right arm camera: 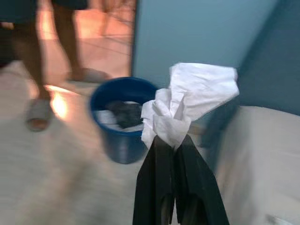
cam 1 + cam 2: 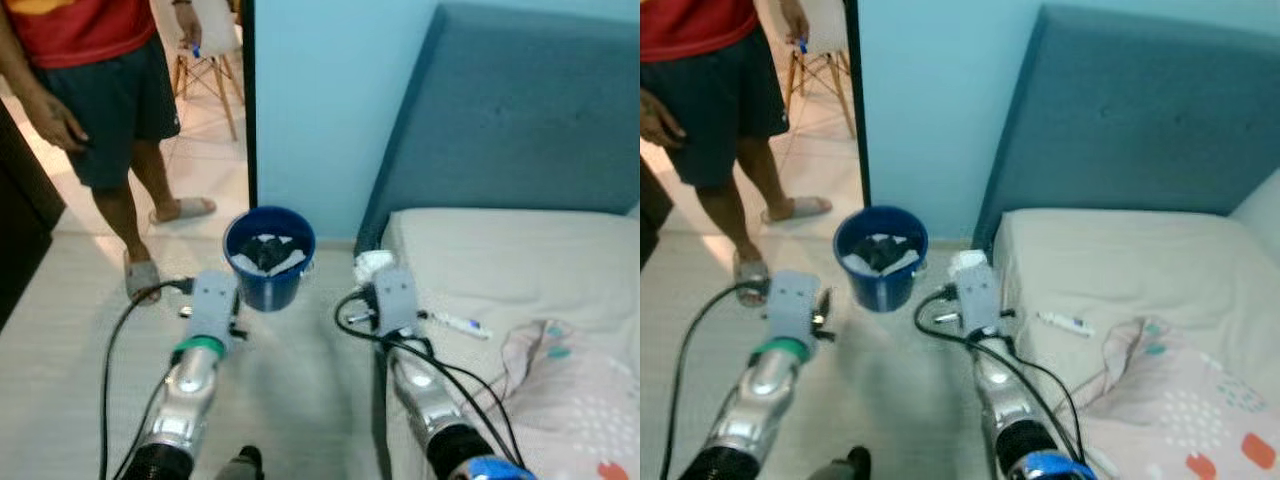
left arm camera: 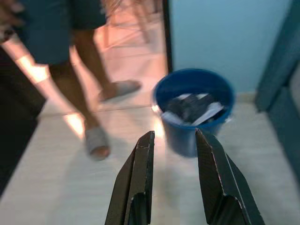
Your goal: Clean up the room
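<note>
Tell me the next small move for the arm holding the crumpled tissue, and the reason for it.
Probably carry the right gripper forward and toward the robot's left until it is over the blue bucket, then let go. Its fingers are shut on the crumpled white tissue, the bucket already holds discarded scraps, and the tissue is not yet above its rim.

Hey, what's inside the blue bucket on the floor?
The blue bucket holds a heap of dark and white crumpled items, near the rim. Whatever lies beneath that heap is covered.
</note>
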You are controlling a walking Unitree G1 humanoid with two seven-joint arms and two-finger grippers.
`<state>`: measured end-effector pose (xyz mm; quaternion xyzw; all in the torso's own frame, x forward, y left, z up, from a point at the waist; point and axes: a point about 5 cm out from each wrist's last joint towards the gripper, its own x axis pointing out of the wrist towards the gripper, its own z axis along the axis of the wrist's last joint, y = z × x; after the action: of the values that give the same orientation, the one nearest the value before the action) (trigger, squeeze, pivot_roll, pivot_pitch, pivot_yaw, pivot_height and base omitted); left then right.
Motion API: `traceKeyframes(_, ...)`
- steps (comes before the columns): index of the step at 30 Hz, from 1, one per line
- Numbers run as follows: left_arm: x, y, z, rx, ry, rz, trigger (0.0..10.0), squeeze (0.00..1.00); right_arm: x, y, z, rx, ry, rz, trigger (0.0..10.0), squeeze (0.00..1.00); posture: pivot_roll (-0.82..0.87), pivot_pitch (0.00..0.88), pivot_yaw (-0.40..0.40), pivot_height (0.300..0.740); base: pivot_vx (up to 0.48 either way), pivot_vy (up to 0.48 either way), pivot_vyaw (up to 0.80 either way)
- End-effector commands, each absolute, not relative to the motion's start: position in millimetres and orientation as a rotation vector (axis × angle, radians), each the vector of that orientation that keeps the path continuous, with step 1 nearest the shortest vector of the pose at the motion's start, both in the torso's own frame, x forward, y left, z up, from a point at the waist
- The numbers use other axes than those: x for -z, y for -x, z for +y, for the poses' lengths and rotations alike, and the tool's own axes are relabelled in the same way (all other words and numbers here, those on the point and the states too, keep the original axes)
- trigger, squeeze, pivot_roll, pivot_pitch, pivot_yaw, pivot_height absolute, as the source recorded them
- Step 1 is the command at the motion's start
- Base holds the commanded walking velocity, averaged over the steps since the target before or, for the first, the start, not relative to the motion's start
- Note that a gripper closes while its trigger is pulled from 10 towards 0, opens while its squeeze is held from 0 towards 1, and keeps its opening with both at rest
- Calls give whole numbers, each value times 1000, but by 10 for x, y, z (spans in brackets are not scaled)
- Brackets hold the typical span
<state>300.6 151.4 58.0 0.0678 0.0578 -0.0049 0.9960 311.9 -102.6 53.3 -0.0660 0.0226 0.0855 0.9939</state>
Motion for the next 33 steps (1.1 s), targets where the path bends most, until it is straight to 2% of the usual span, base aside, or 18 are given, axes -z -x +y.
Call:
traceKeyframes(1, -520, -2974, 1489, 16, -117, 149, 10000, 0, -458, -3081, -1080, -153, 126, 79, 10000, 0, 44, 48, -36, 740, 0, 0, 800)
traceKeyframes(14, -531, -2979, 1485, 17, -115, 149, 10000, 0, -462, -3083, -1071, -158, 126, 79, 10000, 0, 47, 50, -39, 740, 0, 0, 799)
traceKeyframes(19, -552, -3007, 1453, 37, -123, 147, 10000, 0, -468, -3079, -1059, -163, 114, 70, 10000, 0, 45, 52, -35, 740, 0, 0, 0)
traceKeyframes(33, -591, -3029, 1403, 71, -120, 134, 10000, 0, -468, -3071, -1056, -161, 114, 64, 10000, 0, 42, 46, -31, 740, 370, 0, 0)
